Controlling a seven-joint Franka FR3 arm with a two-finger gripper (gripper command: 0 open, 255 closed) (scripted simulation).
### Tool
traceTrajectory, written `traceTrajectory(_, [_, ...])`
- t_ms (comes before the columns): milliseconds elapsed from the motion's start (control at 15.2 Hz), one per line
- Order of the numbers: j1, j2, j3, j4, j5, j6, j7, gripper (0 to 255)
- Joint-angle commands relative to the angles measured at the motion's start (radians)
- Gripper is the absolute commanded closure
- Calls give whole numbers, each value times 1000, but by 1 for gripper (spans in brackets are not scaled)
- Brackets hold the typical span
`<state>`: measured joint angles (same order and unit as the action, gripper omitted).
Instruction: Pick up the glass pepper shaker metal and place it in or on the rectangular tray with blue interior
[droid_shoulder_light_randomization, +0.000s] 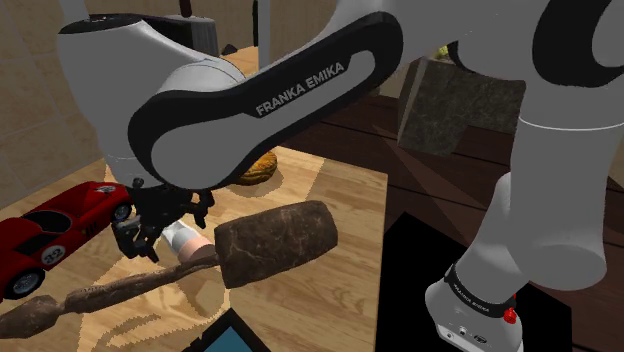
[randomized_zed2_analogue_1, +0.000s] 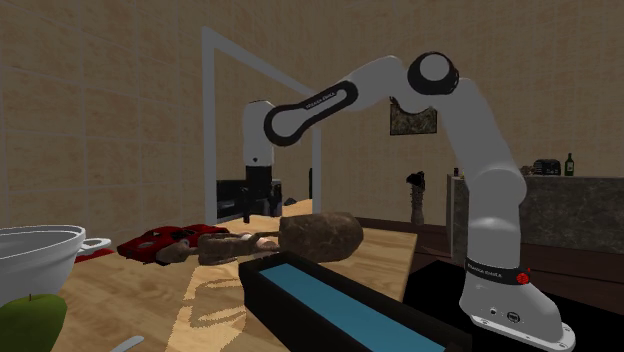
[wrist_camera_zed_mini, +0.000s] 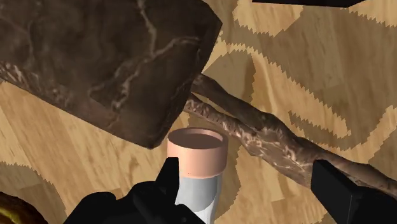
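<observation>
The task is only at its start: the tool (wrist_camera_zed_mini: 248, 175) stands wide open low over the desk (wrist_camera_zed_mini: 76, 146), the pink-capped shaker (wrist_camera_zed_mini: 197, 159) lies unclasped just beside one finger, and gripping, lifting and carrying to the blue-lined tray (randomized_zed2_analogue_1: 262, 285) all remain.

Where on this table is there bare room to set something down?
Bare wood lies between the mallet head and the table edge by the stand, and between the bowl and the tray. It's crowded among car, shaker and mallet handle.
</observation>
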<state>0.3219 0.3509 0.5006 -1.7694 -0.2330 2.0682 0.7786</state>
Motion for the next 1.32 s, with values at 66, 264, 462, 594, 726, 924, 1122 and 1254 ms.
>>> traceTrajectory(66, [15, 144, -31, 169, -34, -95, -28, 0])
traceTrajectory(264, [40, 294, -62, 363, -58, -199, -63, 0])
traceTrajectory(462, [76, 464, -96, 605, -77, -324, -107, 0])
traceTrajectory(594, [107, 583, -117, 790, -86, -416, -141, 0])
traceTrajectory(726, [100, 578, -118, 754, -87, -386, -136, 0])
traceTrajectory(924, [91, 575, -118, 706, -89, -344, -131, 0])
traceTrajectory(1122, [85, 575, -119, 670, -92, -310, -126, 0])
traceTrajectory(1254, [85, 575, -119, 670, -92, -310, -126, 0])
